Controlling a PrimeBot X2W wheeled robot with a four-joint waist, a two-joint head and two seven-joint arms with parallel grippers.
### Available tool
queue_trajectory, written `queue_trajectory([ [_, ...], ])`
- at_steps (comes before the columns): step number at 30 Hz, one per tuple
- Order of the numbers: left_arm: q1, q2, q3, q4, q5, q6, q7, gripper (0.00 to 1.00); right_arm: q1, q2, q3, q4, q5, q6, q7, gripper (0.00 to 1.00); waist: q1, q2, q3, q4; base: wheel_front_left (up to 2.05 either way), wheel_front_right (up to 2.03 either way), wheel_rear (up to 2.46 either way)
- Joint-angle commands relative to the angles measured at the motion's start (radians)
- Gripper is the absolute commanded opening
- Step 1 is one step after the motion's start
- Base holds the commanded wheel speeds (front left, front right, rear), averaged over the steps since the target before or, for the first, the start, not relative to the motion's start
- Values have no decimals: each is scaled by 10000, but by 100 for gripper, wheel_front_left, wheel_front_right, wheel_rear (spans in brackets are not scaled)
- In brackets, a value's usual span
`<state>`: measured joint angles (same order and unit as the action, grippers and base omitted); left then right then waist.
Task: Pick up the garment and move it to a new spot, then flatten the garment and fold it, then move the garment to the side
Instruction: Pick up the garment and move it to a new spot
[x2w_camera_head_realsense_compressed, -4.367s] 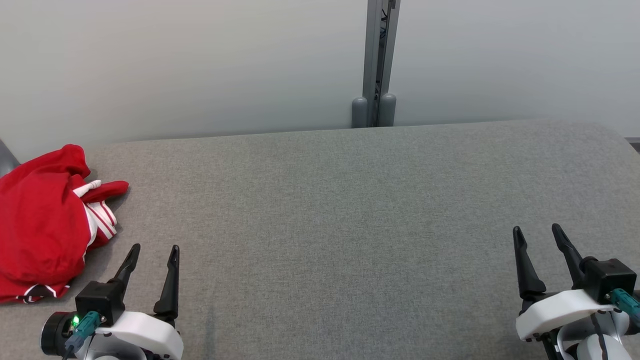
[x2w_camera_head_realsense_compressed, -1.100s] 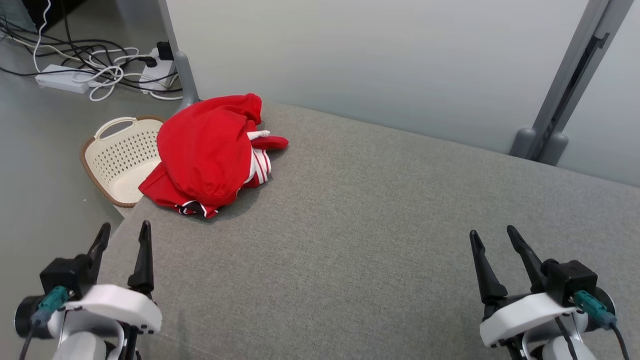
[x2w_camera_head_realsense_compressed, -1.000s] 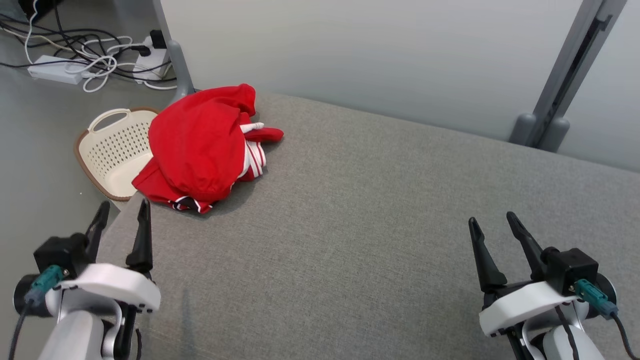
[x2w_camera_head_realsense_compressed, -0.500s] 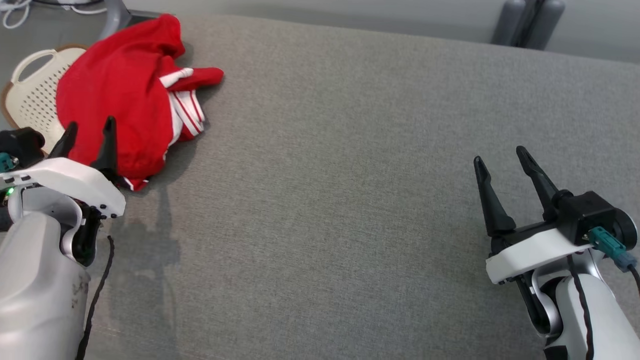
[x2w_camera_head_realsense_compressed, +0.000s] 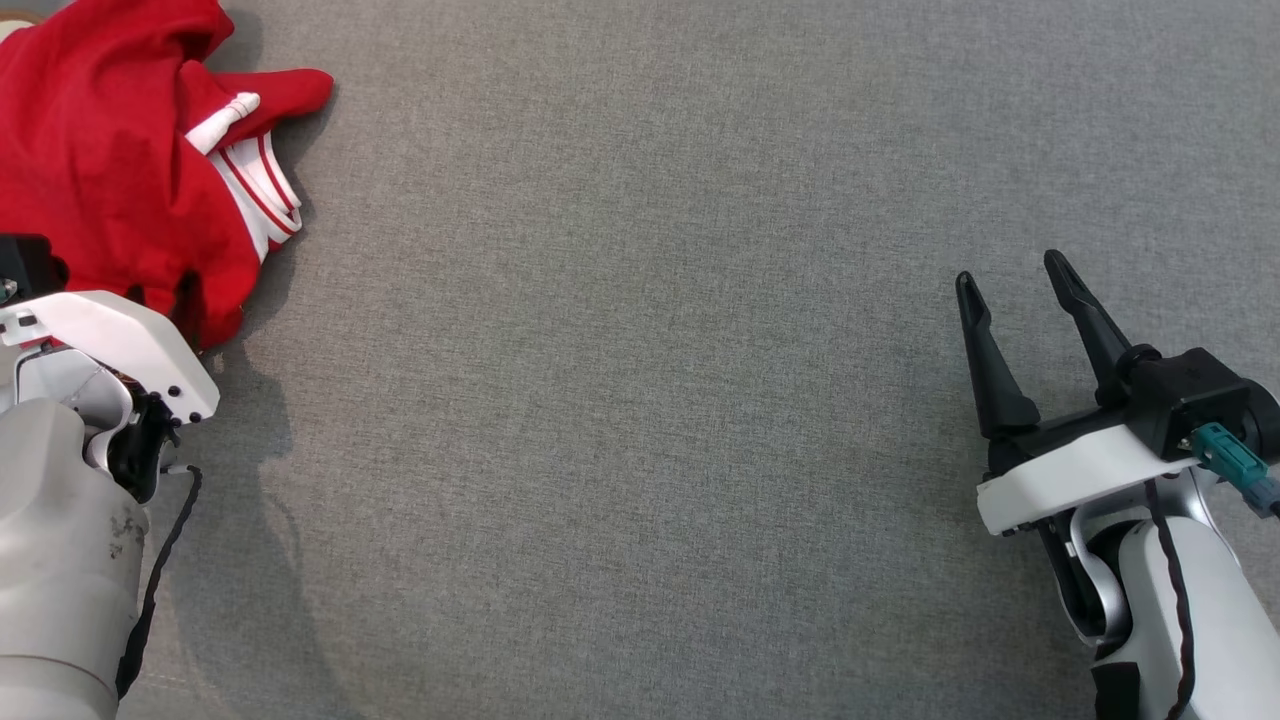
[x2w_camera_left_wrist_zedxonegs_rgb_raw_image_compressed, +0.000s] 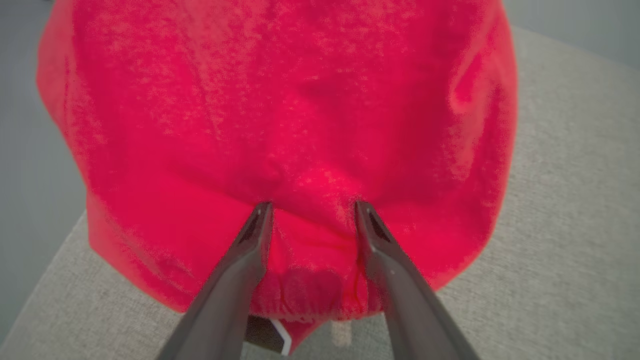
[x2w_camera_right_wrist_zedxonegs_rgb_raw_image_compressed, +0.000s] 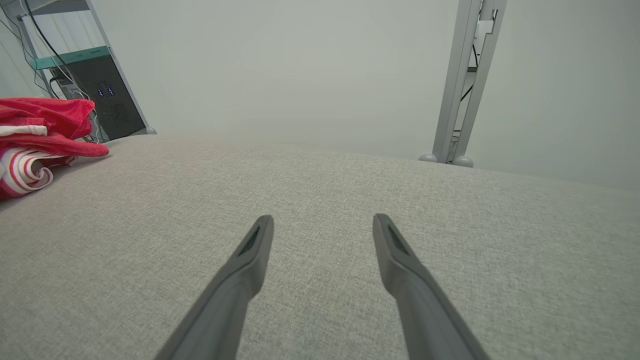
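The garment (x2w_camera_head_realsense_compressed: 100, 150) is a crumpled red piece with white striped trim, lying at the far left of the grey padded table (x2w_camera_head_realsense_compressed: 640, 400). My left gripper (x2w_camera_head_realsense_compressed: 162, 298) is pushed into its near edge. In the left wrist view the garment (x2w_camera_left_wrist_zedxonegs_rgb_raw_image_compressed: 300, 100) fills most of the frame. There the left gripper (x2w_camera_left_wrist_zedxonegs_rgb_raw_image_compressed: 312, 207) stands open, its tips pressed into the red cloth and a hem fold bulging between the fingers. My right gripper (x2w_camera_head_realsense_compressed: 1010, 270) hovers open and holds nothing over bare table at the right. In its own view the right gripper (x2w_camera_right_wrist_zedxonegs_rgb_raw_image_compressed: 322, 219) points across the table, with the garment (x2w_camera_right_wrist_zedxonegs_rgb_raw_image_compressed: 45, 112) far left.
The table's left edge (x2w_camera_left_wrist_zedxonegs_rgb_raw_image_compressed: 45, 300) runs just beside the garment, with floor beyond it. A grey post (x2w_camera_right_wrist_zedxonegs_rgb_raw_image_compressed: 467, 75) stands behind the table's far side and a dark cabinet (x2w_camera_right_wrist_zedxonegs_rgb_raw_image_compressed: 107, 100) sits past the garment. Bare grey cloth stretches between the two arms.
The head camera has tilted down, shifting the whole picture. My left gripper has moved forward into the garment's near edge and its jaws have narrowed slightly. The right gripper stays open.
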<state>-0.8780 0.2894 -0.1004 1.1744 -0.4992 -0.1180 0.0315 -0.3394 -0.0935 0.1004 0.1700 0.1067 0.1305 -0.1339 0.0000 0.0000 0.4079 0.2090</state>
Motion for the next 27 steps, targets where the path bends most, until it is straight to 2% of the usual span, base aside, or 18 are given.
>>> queue_trajectory([
  [1, -248, 30, -57, 214, -82, -47, 176, 0, -156, -47, -34, 2, 4, 4, -65, 100, 0, 0, 15, 3, 0, 0, 0],
  [9, -423, 249, -303, 384, 5, -118, -526, 0, -55, 32, -145, 83, 41, 4, -106, 100, 0, 0, -136, 106, 0, 0, 0],
  [12, -466, 436, -393, 277, 51, -117, -1092, 0, -14, 54, -186, 150, 90, 4, -132, 100, 0, 0, -316, 149, 0, 0, 0],
  [13, -486, 572, -461, 168, 143, -124, -1594, 0, 27, 76, -230, 191, 91, 4, -206, 100, 0, 0, -485, 175, 0, 0, 0],
  [18, -490, 789, -466, -92, 156, -130, -2431, 0, 153, 111, -311, 283, 144, 4, -277, 100, 0, 0, -873, 212, 0, 0, 0],
  [23, -276, 1091, -308, -836, 194, -46, -2906, 0, 324, 188, -406, 407, 201, 4, -366, 100, 0, 0, -1440, 215, 0, 0, 0],
  [27, 265, 1279, -99, -1992, 285, 127, -2969, 0, 544, 245, -427, 560, 322, 4, -456, 100, 0, 0, -2019, 147, 0, 0, 0],
])
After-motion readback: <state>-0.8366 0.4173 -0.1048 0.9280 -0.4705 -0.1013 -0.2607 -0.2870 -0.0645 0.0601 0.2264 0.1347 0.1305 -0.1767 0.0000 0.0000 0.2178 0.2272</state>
